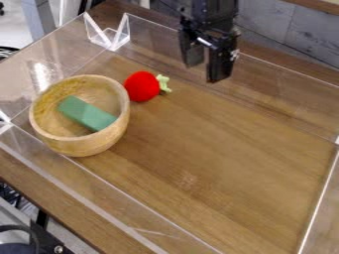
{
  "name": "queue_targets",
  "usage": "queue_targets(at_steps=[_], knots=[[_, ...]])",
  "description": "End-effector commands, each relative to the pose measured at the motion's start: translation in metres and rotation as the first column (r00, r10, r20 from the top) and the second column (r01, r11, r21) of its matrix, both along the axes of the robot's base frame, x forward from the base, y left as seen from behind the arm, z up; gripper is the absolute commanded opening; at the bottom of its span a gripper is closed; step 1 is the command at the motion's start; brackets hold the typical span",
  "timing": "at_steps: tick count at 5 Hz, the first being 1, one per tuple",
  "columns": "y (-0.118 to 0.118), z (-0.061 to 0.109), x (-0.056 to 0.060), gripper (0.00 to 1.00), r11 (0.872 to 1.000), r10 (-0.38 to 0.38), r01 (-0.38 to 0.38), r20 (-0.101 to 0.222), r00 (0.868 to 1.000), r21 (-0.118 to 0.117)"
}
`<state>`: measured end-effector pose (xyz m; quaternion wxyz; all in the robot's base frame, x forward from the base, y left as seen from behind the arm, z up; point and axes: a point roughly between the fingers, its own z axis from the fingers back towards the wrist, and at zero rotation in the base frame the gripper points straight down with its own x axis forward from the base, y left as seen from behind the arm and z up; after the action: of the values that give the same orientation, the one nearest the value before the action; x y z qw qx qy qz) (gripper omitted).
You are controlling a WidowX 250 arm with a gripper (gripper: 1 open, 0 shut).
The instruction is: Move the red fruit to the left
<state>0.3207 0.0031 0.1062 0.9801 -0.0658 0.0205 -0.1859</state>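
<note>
Presently, a black robot gripper (204, 67) hangs over the wooden table (212, 159), to the upper right of the bowl (81, 145), its fingers spread apart with nothing held between them. The red fruit (142, 86), its green leafy stem (163, 84) pointing away from the bowl, rests on the tabletop just beside the bowl's upper right rim. A green block (87, 114) lies inside the bowl.

The job of moving the fruit to the left appears to be at its opening stage: the fruit sits ungrasped on the bowl's upper right side, and the fingers are apart from it. Seemingly left to do are the approach, the grasp, the carry and the release. With the bowl so near the fruit, a leftward move would probably call for lifting clear of the rim or steering around it.
</note>
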Motion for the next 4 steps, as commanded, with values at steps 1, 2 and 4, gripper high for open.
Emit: queue_targets(at_steps=[1, 2, 4], knots=[[0.006, 0.018, 0.014, 1.0, 0.999, 0.045, -0.045, 0.065, 0.997, 0.001], [-0.015, 0.009, 0.013, 1.0, 0.997, 0.083, -0.083, 0.065, 0.994, -0.001], [-0.029, -0.007, -0.001, 1.0, 0.986, 0.168, -0.168, 0.046, 0.985, -0.009]])
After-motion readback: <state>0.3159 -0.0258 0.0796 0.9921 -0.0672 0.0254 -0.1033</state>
